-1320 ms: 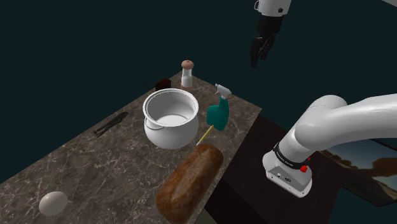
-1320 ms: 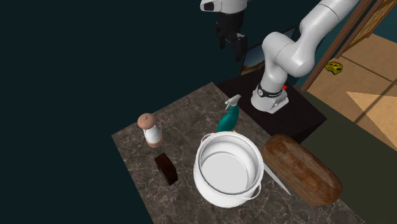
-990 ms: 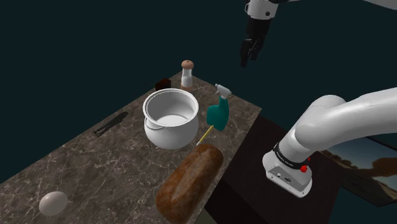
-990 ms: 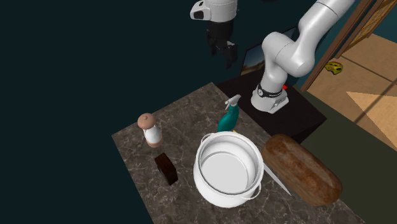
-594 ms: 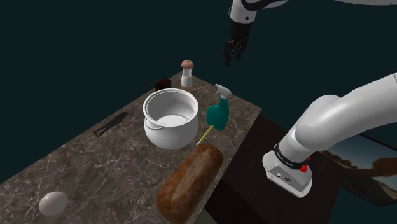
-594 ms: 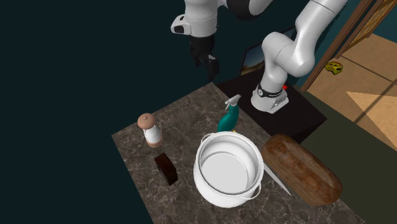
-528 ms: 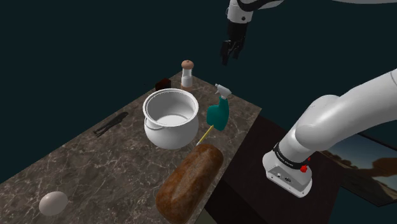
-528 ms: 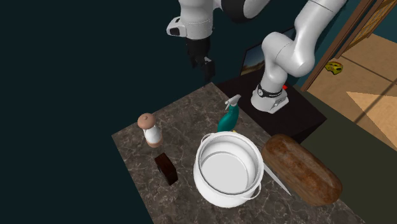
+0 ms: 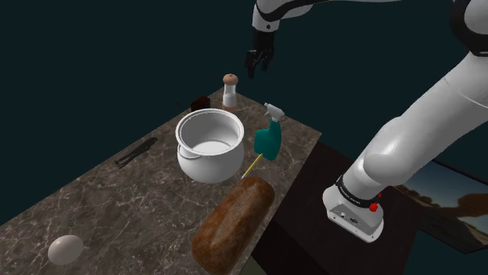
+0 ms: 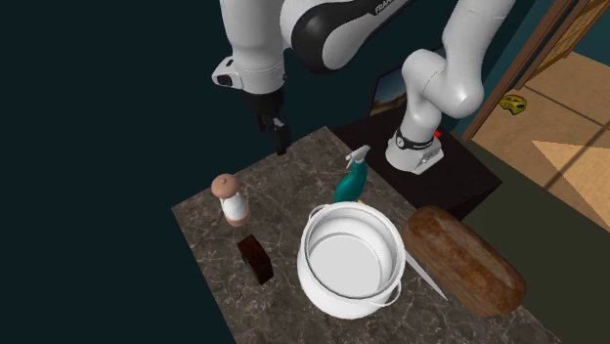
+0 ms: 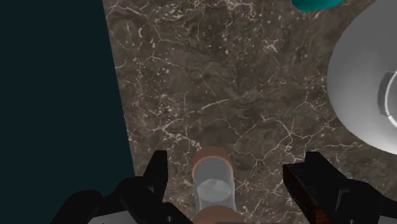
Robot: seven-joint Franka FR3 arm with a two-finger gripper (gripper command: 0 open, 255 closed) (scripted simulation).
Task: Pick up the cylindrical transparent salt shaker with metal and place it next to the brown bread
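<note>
Brown-capped salt shaker (image 11: 212, 181) | partly cut off in wrist view | gripper (image 11: 235, 158) wide open, empty, above it

Above the bench (image 9: 117, 203) the air is open, and the gripper (image 9: 255, 64) hangs with fingers spread over the salt shaker (image 9: 229, 91) at the far corner. A dark brown block (image 9: 201, 102) stands just beside the shaker and the white pot (image 9: 209, 144) crowds it from the near side; bare stone runs between shaker and teal spray bottle (image 9: 270, 137). The bread (image 9: 233, 224) hugs the edge by the stand, a thin yellow stick (image 9: 252, 165) at its far end, with a wide bare stretch towards the egg (image 9: 66, 249)
</note>
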